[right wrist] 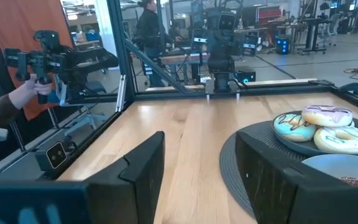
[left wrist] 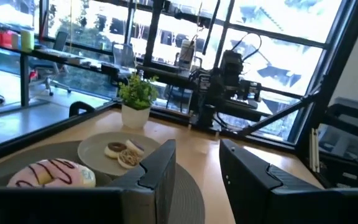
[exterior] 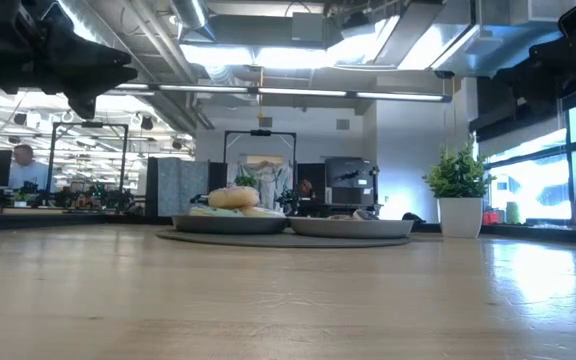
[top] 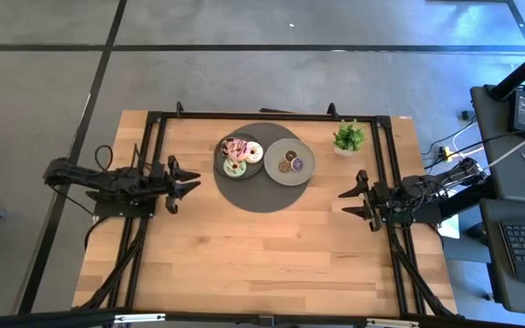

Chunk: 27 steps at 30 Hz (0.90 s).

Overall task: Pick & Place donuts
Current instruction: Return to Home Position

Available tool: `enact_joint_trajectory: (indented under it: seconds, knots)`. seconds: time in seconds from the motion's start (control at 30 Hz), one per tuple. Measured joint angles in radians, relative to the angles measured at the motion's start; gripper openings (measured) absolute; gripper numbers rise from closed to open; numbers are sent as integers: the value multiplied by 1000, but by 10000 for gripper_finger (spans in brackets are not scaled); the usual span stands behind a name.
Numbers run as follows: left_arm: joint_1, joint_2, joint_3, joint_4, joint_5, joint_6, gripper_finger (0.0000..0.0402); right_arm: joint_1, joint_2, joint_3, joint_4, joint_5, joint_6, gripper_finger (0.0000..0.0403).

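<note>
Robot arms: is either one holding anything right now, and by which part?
Nothing is held. The left tool and the right tool are both open and empty; the donuts lie on the plates between them.

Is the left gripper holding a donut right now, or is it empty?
Empty. The left gripper is open with nothing between its fingers; the big donuts lie on the dark plate.
</note>
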Motion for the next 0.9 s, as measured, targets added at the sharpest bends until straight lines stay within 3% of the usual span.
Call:
enact_joint_trajectory:
  seconds: [0.1,0.3,0.7,0.9]
  knots:
    - [0,-56,0,-50,-1,2,120,0,0,9,-23,7,-1,196]
    - [1,-55,8,-86,-44,1,120,0,0,43,-151,96,32,196]
    - [1,-46,8,-107,-44,1,120,0,0,-20,70,105,-44,196]
    - [1,-46,8,-107,-43,1,120,0,0,-22,82,105,-53,196]
